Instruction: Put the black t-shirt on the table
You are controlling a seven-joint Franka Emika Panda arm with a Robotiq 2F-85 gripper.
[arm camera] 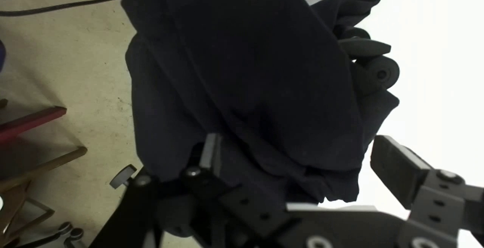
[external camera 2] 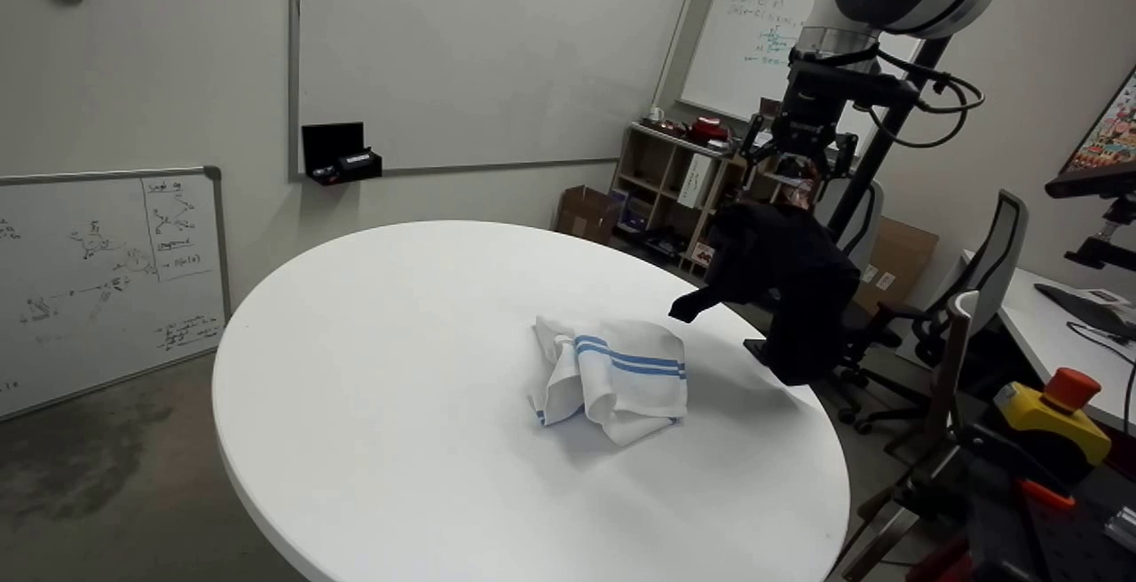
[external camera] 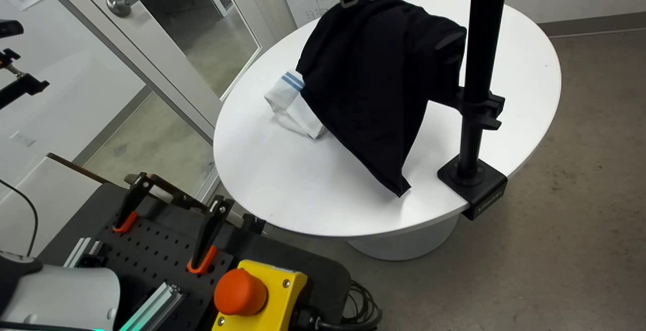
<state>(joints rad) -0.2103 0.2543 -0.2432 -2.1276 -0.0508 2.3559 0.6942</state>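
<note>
The black t-shirt [external camera: 373, 84] hangs limp and wrinkled from the arm of a black stand, above the white round table [external camera: 272, 184]. In an exterior view the shirt [external camera 2: 790, 271] hangs at the table's [external camera 2: 382, 369] edge. My gripper [external camera 2: 788, 181] is just above the top of the shirt, pointing down. In the wrist view the gripper [arm camera: 297, 144] is open, its fingers wide apart. The shirt [arm camera: 257, 70] lies below and between them, with its near edge bunched. In an exterior view only one finger shows at the top edge, over the shirt's top.
The black stand [external camera: 479, 43] is clamped to the table's edge; its joint [arm camera: 374, 66] shows beside the shirt in the wrist view. A white towel with blue stripes [external camera 2: 621, 378] lies crumpled on the table. A yellow box with a red button [external camera: 272, 290] stands near the robot's base.
</note>
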